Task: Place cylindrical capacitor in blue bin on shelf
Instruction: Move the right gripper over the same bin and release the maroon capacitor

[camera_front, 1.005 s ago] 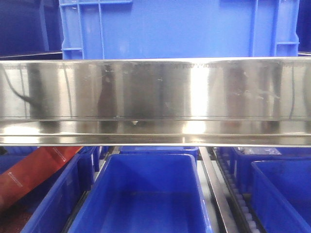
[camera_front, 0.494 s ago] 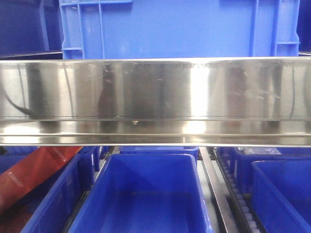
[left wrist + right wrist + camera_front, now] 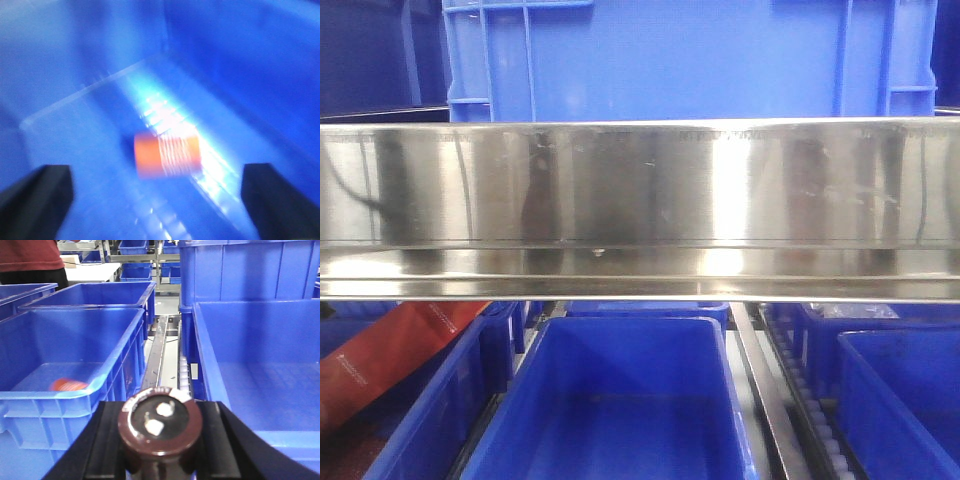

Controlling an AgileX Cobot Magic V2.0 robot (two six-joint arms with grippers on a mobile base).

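The cylindrical capacitor (image 3: 160, 427), dark brown with two pale terminals on its end face, sits between the black fingers of my right gripper (image 3: 161, 412), which is shut on it. It hangs above the gap between two blue bins, one to the left (image 3: 75, 340) and one to the right (image 3: 260, 365). My left gripper (image 3: 157, 200) is open inside a blue bin (image 3: 75, 75), its fingers (image 3: 35, 200) wide apart over an orange cylinder (image 3: 167, 155) lying on the floor. The shelf (image 3: 640, 200) fills the front view as a shiny steel beam, with no gripper in sight.
A large blue crate (image 3: 690, 60) stands on the beam, and an open blue bin (image 3: 620, 400) lies below it. A red-orange strip (image 3: 390, 350) slants at lower left. Roller tracks (image 3: 162, 350) run between bins. A person in red (image 3: 30, 255) stands at the far left.
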